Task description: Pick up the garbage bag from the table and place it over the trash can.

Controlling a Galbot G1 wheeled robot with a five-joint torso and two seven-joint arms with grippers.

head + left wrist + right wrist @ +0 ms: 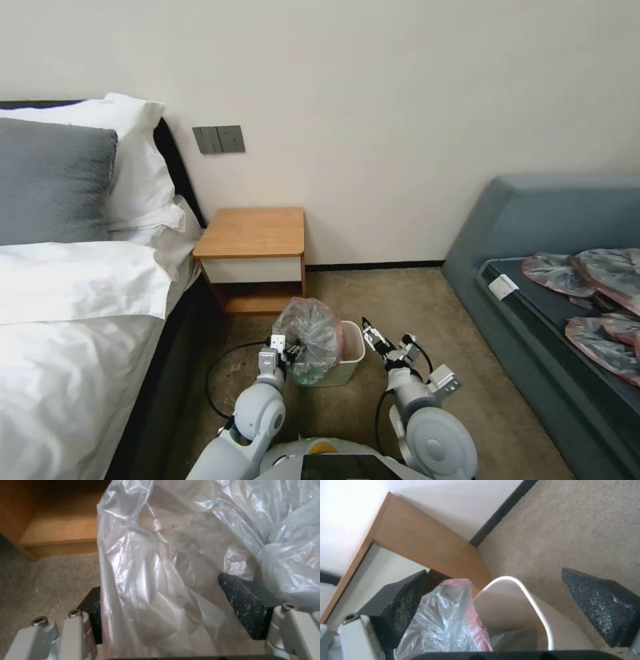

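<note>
The left gripper [288,348] is part open around the crinkly translucent grey garbage bag [309,339], upright over the cream plastic trash can [349,360], at ten o'clock from the spread, empty right gripper [371,335].

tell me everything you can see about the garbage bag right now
The thin, crinkly, translucent grey plastic garbage bag with a pinkish-red rim is puffed up and bunched, not flat. It hangs over the left side of the small cream-beige plastic trash can on the carpet, partly inside it, in front of the wooden bedside table. The left gripper has plastic between its jaws. The right gripper, jaws open, hovers beside the bin without touching the bag.
</note>
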